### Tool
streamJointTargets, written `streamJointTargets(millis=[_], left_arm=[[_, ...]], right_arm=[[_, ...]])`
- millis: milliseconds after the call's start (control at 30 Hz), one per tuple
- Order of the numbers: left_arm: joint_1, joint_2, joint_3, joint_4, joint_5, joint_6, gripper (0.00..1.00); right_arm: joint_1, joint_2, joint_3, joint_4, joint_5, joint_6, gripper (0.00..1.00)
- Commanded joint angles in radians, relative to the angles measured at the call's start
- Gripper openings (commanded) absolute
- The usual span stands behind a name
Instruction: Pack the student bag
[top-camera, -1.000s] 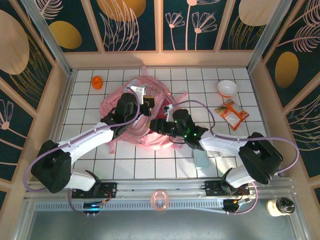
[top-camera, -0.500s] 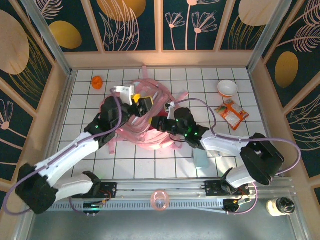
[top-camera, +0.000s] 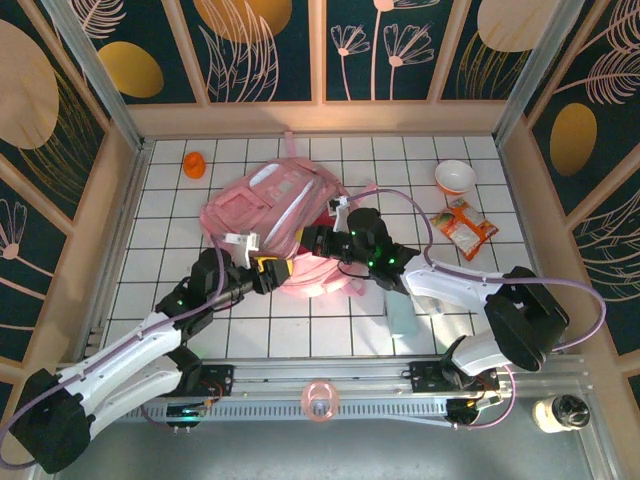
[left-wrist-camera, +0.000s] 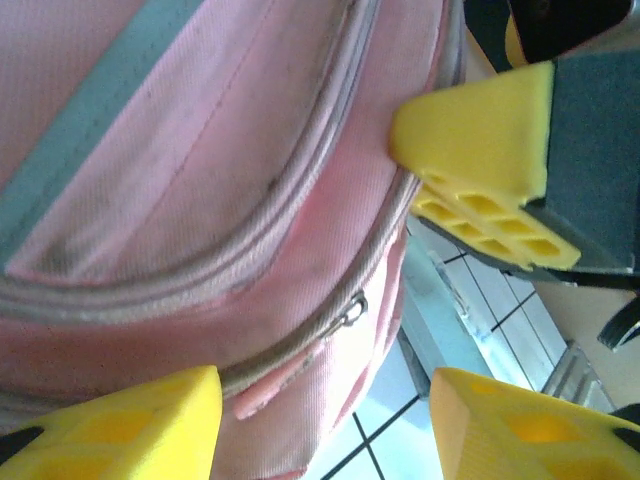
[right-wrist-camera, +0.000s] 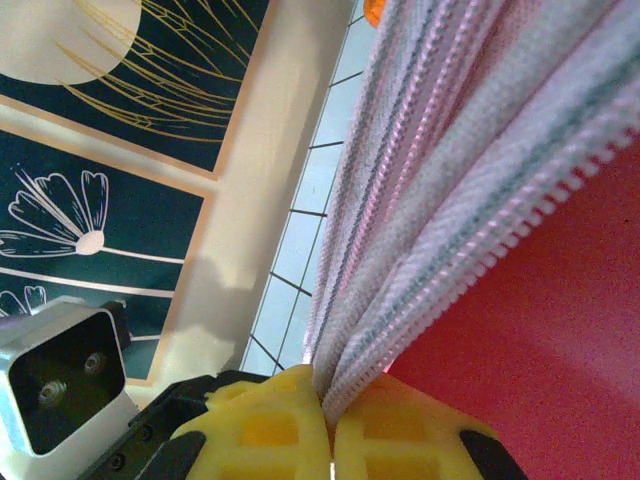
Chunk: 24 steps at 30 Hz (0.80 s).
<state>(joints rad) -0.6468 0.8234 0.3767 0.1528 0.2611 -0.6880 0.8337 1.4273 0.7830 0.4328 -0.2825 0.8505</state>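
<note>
The student bag (top-camera: 268, 205), a pale pink backpack, lies on the tiled table with its front panel up. My left gripper (top-camera: 272, 270) is at the bag's near edge, open. In the left wrist view the gripper (left-wrist-camera: 325, 425) has its yellow fingertips apart, with the pink fabric (left-wrist-camera: 200, 200) and a zip pull (left-wrist-camera: 352, 312) just beyond them. My right gripper (top-camera: 312, 243) is at the bag's right side. Seen from the right wrist, this gripper (right-wrist-camera: 330, 425) is shut on the bag's ribbed zipper edge (right-wrist-camera: 440, 200), beside a red surface (right-wrist-camera: 560, 330).
An orange object (top-camera: 195, 163) lies at the far left. A white bowl (top-camera: 455, 176) and a snack packet (top-camera: 463, 226) sit at the right. A pale bottle (top-camera: 402, 315) stands by the right arm. A pink tape roll (top-camera: 320, 400) rests on the front rail.
My left gripper has let go at the bag's top, opened and drawn back to the near left. The bag has dropped flatter. The right gripper has shut on the bag's edge.
</note>
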Motion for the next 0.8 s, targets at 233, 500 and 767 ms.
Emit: streamJointTargets(millis=[233,500,767], left_arm=[[0.003,-0.026,-0.043,-0.003,0.0,-0.033,0.58],[0.003,0.029,-0.074,0.143,-0.01,-0.012,0.59],[0.003,0.08,-0.035,0.239,0.067,0.0,0.51]], right_arm=[[-0.005,-0.011,0.065,0.124,-0.001,-0.009,0.0],[-0.002,-0.003,0.064,0.148,-0.007,0.004,0.0],[0.006,-0.001,0.067,0.157,-0.009,0.001,0.0]])
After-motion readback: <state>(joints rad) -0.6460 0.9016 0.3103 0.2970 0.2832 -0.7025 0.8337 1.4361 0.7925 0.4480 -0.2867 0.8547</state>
